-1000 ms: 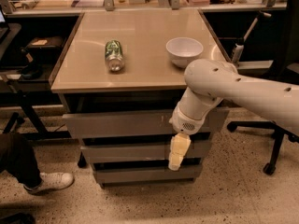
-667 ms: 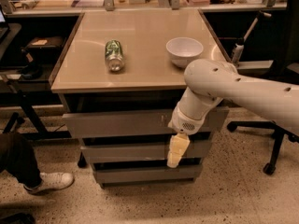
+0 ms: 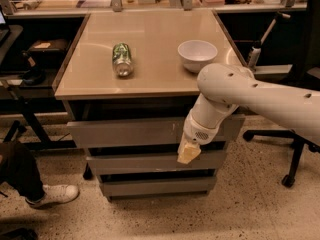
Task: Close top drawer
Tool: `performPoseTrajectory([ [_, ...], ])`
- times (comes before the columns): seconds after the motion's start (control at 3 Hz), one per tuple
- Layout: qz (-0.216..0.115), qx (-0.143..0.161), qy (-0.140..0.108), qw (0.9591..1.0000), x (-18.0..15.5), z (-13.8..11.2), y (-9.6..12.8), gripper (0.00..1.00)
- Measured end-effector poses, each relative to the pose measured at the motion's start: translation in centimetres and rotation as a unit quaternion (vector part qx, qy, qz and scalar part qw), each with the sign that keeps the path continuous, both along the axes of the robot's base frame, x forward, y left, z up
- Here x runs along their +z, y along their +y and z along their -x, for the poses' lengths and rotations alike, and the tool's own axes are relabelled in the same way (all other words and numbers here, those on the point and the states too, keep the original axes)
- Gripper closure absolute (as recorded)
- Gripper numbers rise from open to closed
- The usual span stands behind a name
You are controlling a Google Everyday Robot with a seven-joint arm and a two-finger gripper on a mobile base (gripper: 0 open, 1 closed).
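The top drawer (image 3: 130, 132) is the widest grey front under the tan tabletop. It stands out a little from the cabinet, with a dark gap above it. My gripper (image 3: 187, 153), with yellowish fingers partly open and holding nothing, hangs from the white arm (image 3: 250, 96). It sits in front of the right part of the top drawer's lower edge, overlapping the middle drawer front (image 3: 140, 161). I cannot tell whether it touches the drawer.
A green can (image 3: 122, 59) lies on its side on the tabletop (image 3: 150, 34), and a white bowl (image 3: 198, 54) stands to its right. The bottom drawer front (image 3: 150, 186) is lowest. A person's shoe (image 3: 52, 194) is at the left floor. An office chair base (image 3: 292, 154) stands at the right.
The gripper has tipped toward the drawer fronts. The drawer, can and bowl have not visibly moved.
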State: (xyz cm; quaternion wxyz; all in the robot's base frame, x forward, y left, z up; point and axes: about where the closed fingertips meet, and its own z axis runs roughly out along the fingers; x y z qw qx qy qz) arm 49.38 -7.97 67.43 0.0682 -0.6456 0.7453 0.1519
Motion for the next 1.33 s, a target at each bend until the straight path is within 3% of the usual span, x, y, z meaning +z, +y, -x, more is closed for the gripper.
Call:
performPoseTrajectory([
  [0.33, 0.000, 0.003, 0.002, 1.0000, -0.2, -0.3, 0.2, 0.85],
  [0.67, 0.007, 0.005, -0.003, 1.0000, -0.6, -1.8, 0.8, 1.00],
  [1.33, 0.034, 0.018, -0.037, 0.9986, 0.0, -6.4, 2.2, 1.00],
])
